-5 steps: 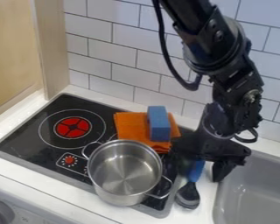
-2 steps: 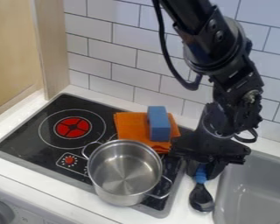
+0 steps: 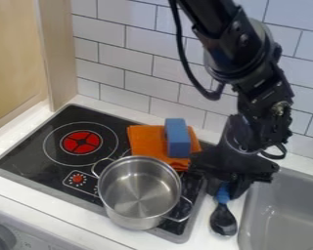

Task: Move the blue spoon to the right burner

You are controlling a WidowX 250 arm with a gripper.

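My gripper hangs over the white counter strip between the stove and the sink, shut on the blue handle of the spoon. The blue spoon has a dark bowl that points toward the front edge of the counter; the upper part of its handle is hidden by the gripper. The right burner lies at the right side of the black stove, mostly covered by the pot and the orange cloth.
A steel pot stands on the front right of the stove. Behind it lies an orange cloth with a blue block on top. The grey sink is right of the spoon. A tiled wall rises behind.
The gripper's fingers have closed on the handle, and the spoon has shifted to the right and turned a little. The arm above has stayed nearly in place.
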